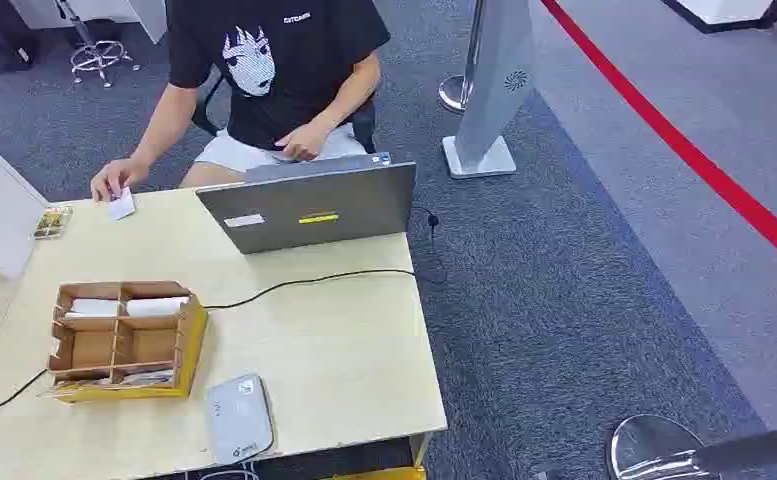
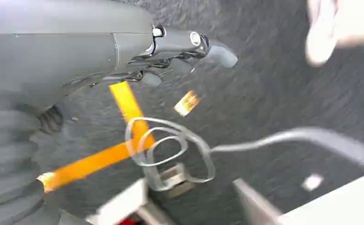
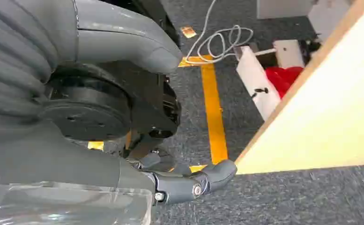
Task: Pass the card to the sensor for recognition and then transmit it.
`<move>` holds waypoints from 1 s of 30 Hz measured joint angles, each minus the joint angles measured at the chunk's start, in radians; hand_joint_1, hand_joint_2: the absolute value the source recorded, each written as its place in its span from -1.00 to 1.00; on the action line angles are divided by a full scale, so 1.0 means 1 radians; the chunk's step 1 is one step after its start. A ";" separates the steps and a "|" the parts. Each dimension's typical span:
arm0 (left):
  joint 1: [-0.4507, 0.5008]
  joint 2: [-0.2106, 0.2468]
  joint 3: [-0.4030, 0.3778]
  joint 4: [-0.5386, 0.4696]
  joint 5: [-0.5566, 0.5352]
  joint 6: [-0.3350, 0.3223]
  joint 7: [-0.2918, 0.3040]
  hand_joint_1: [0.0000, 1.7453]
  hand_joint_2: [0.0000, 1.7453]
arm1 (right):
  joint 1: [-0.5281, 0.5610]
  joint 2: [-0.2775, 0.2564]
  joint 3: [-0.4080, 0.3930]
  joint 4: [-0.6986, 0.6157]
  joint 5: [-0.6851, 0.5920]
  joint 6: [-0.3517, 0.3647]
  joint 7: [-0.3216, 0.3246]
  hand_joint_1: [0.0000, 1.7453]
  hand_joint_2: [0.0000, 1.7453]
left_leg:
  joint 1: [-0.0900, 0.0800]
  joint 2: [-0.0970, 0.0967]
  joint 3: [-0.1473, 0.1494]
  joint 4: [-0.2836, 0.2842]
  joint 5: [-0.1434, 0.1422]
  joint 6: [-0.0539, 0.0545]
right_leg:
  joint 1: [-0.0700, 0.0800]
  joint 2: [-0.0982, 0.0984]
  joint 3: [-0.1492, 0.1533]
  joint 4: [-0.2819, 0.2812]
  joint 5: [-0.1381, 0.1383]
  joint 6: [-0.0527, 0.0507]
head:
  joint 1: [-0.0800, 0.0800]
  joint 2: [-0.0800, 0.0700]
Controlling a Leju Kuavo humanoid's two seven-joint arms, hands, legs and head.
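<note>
Robot hand states come first: the left robot hand [image 2: 189,49] is seen hanging low over the grey carpet, with its fingers out and nothing held in them. The right robot hand [image 3: 189,183] is also hanging down, beside the edge of the bench [image 3: 330,117], and nothing is held in it either; its fingers look loosely spread.

It is judged that the task has hardly been started. No card has been picked up by the robot yet. White cards [image 1: 124,306] are kept in the back parts of a wooden box [image 1: 124,340] with small compartments, near the left side of the bench. The grey sensor [image 1: 236,417] is laid flat near the front edge, just beside the box. One more white card [image 1: 121,206] is held down at the far corner by a person's hand [image 1: 112,182]. A card must still be taken, shown to the sensor and then passed on.

The bench top [image 1: 344,350] is made of pale wood. A grey laptop [image 1: 309,205] is stood at the far side, and a black cable [image 1: 304,282] is run across the top. A seated person in a black shirt is seen behind it. The floor is covered in dark grey carpet, with a red barrier belt stretched above it at the right. Yellow tape [image 3: 213,112] and a coiled grey cable [image 2: 170,150] are seen on the floor below.
</note>
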 joint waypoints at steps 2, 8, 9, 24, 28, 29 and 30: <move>0.002 -0.002 0.002 -0.020 0.016 0.001 -0.006 -1.00 1.00 | 0.004 0.000 0.003 -0.007 -0.009 -0.003 0.007 -1.00 1.00 | 0.000 0.000 0.000 0.000 0.000 0.000 | 0.000 0.000 0.000 0.000 0.000 0.000 | -0.001 0.000; 0.017 -0.032 0.015 -0.192 0.081 0.001 -0.056 -1.00 1.00 | 0.032 0.008 0.027 -0.052 -0.065 -0.036 0.027 -1.00 1.00 | 0.000 0.000 0.000 0.000 0.000 0.000 | 0.000 0.000 0.000 0.000 0.000 0.000 | 0.000 0.000; 0.022 -0.037 0.015 -0.219 0.087 0.000 -0.068 -1.00 1.00 | 0.036 0.008 0.034 -0.059 -0.076 -0.044 0.029 -1.00 1.00 | 0.000 0.000 0.000 0.000 0.000 0.000 | 0.000 0.000 0.000 0.000 0.000 0.000 | 0.000 0.000; 0.165 -0.073 -0.152 -0.664 0.121 0.035 -0.144 -1.00 1.00 | 0.065 0.013 0.101 -0.113 -0.163 -0.123 0.057 -1.00 1.00 | 0.000 0.000 0.001 0.000 0.000 0.000 | 0.000 0.000 0.000 0.000 0.000 0.000 | 0.000 0.000; 0.196 -0.081 -0.231 -0.805 0.137 0.000 -0.116 -1.00 1.00 | 0.065 0.013 0.106 -0.114 -0.166 -0.135 0.060 -1.00 1.00 | 0.000 0.000 0.001 0.000 0.000 0.000 | 0.000 0.000 -0.001 0.000 0.000 0.000 | 0.000 0.000; 0.200 -0.082 -0.245 -0.826 0.137 -0.008 -0.112 -1.00 1.00 | 0.064 0.014 0.107 -0.114 -0.166 -0.137 0.060 -1.00 1.00 | 0.000 0.000 0.001 0.000 0.000 0.000 | 0.000 0.000 -0.001 0.000 0.000 0.000 | 0.000 0.000; 0.200 -0.084 -0.280 -0.875 0.131 -0.025 -0.102 -1.00 1.00 | 0.063 0.014 0.108 -0.114 -0.165 -0.142 0.060 -1.00 1.00 | 0.000 0.000 0.001 0.000 0.000 0.000 | 0.000 0.000 -0.001 0.000 0.000 0.000 | 0.000 0.000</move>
